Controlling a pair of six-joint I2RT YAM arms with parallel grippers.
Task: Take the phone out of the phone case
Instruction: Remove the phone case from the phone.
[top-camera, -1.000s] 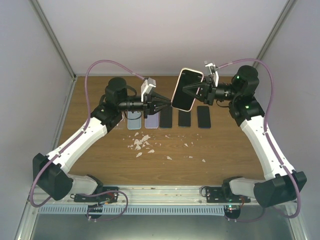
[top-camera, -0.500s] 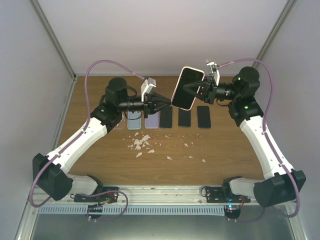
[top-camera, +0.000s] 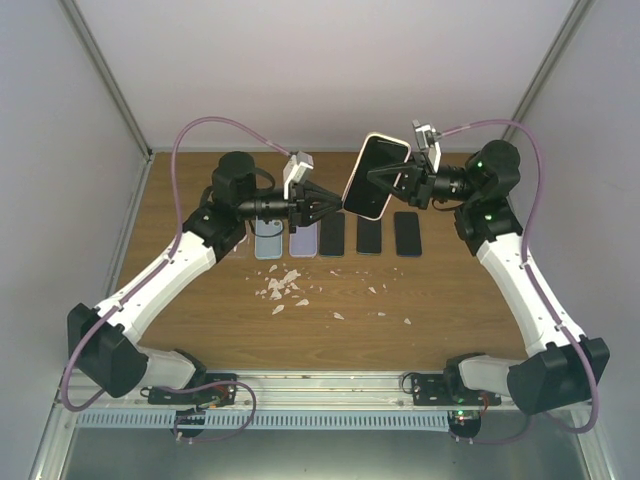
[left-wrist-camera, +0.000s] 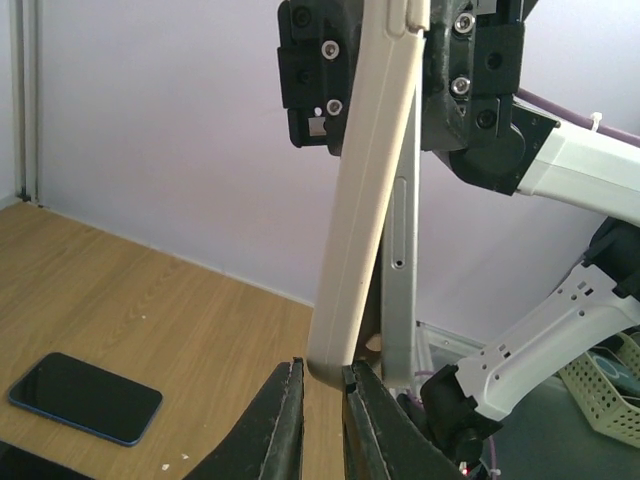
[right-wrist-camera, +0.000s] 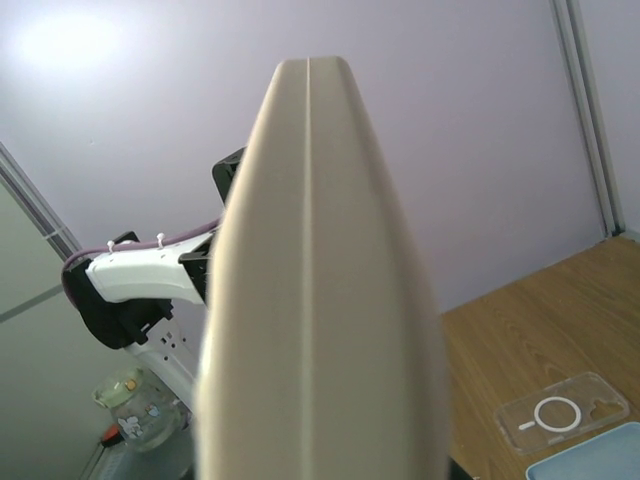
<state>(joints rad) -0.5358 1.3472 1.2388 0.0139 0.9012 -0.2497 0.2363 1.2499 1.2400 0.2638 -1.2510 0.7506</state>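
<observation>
A phone in a cream case (top-camera: 372, 180) is held upright in the air by my right gripper (top-camera: 390, 181), which is shut across it. In the left wrist view the cream case (left-wrist-camera: 368, 190) stands edge-on, and the phone's silver edge (left-wrist-camera: 400, 250) has come away from it at the bottom. My left gripper (left-wrist-camera: 322, 375) pinches the case's lower corner; in the top view it (top-camera: 336, 207) sits at the phone's lower left corner. In the right wrist view the case (right-wrist-camera: 320, 300) fills the middle of the frame and hides the fingers.
A row of phones and cases lies on the wooden table below: a light blue case (top-camera: 267, 240), a lilac one (top-camera: 303, 240) and three dark phones (top-camera: 369, 236). White crumbs (top-camera: 283, 287) are scattered in front. A clear case (right-wrist-camera: 560, 415) shows in the right wrist view.
My left wrist has shifted slightly at the case's lower corner. The phone and my right gripper have barely moved.
</observation>
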